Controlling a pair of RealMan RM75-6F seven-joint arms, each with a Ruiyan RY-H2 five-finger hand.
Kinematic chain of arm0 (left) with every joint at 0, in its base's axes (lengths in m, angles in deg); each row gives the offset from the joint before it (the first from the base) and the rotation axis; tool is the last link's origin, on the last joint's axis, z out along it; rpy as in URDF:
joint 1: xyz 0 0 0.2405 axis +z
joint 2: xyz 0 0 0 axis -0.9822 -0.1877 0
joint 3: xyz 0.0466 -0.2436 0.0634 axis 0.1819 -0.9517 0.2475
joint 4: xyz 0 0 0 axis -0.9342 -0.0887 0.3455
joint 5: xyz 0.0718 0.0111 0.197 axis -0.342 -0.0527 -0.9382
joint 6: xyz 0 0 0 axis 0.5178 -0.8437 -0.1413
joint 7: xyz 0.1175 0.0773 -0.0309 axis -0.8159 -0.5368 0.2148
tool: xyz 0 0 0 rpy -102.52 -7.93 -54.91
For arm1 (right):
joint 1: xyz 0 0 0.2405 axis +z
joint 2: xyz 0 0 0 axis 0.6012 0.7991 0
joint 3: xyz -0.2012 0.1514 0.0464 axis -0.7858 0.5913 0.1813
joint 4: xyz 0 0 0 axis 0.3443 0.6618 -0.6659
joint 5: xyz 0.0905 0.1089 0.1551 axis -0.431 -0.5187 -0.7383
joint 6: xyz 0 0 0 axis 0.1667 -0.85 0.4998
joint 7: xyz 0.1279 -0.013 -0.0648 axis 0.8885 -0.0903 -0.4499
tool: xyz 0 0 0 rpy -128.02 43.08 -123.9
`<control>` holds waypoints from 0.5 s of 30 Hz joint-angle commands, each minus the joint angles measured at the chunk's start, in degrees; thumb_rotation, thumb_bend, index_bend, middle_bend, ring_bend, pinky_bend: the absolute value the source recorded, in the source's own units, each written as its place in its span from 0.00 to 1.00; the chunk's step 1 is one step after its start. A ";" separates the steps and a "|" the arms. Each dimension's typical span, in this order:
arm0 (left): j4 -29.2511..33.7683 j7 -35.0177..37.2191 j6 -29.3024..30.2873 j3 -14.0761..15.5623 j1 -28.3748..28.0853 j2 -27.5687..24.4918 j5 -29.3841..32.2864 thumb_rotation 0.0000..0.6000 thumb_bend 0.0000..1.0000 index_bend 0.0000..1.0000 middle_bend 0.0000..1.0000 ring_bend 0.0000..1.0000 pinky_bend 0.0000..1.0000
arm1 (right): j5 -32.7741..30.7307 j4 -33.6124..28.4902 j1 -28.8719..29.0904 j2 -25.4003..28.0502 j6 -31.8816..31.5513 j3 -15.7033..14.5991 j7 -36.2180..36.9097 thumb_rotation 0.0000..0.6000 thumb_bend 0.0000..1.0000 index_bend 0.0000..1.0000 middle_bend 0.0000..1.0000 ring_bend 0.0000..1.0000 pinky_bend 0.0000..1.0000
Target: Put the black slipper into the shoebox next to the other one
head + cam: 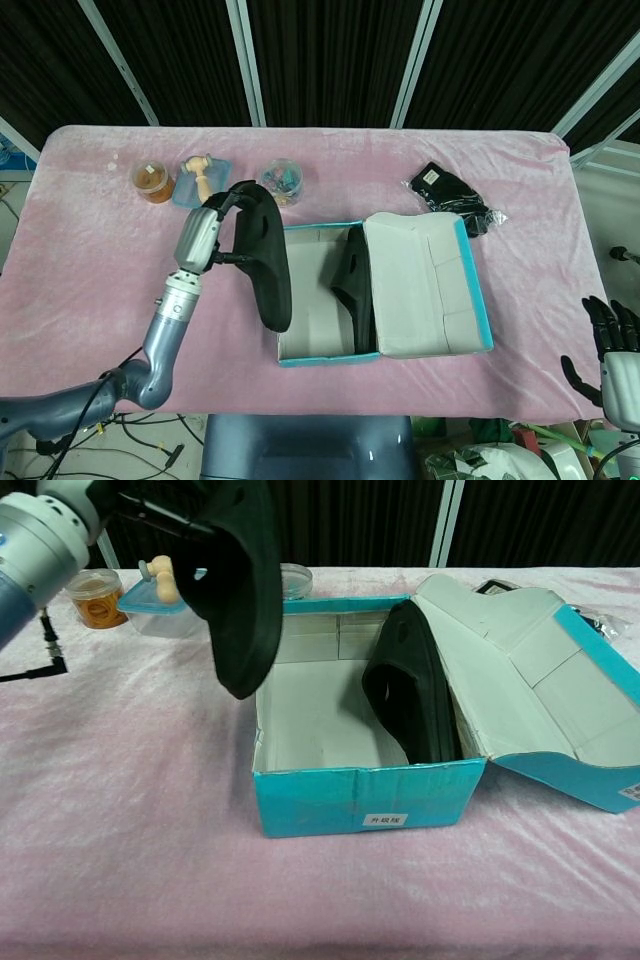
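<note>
Black slipper (262, 256) carried in the air by the left hand (203, 236), left of centre frame, at the shoebox (300, 352) left wall

It is gripped by one end, hanging, probably to be dropped into the free half beside the other slipper (412, 685), which is leaned on the right wall. Right hand (608, 352), seen only in the head view at lower right, is empty with fingers spread; the box's bare floor is shown better in the chest view
</note>
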 commanded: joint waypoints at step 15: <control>-21.56 10.87 0.52 -0.09 -7.85 19.15 -4.61 1.00 0.00 0.16 0.52 0.37 0.27 | -0.49 0.32 -0.98 0.98 -1.16 0.15 1.95 1.00 0.24 0.04 0.07 0.00 0.08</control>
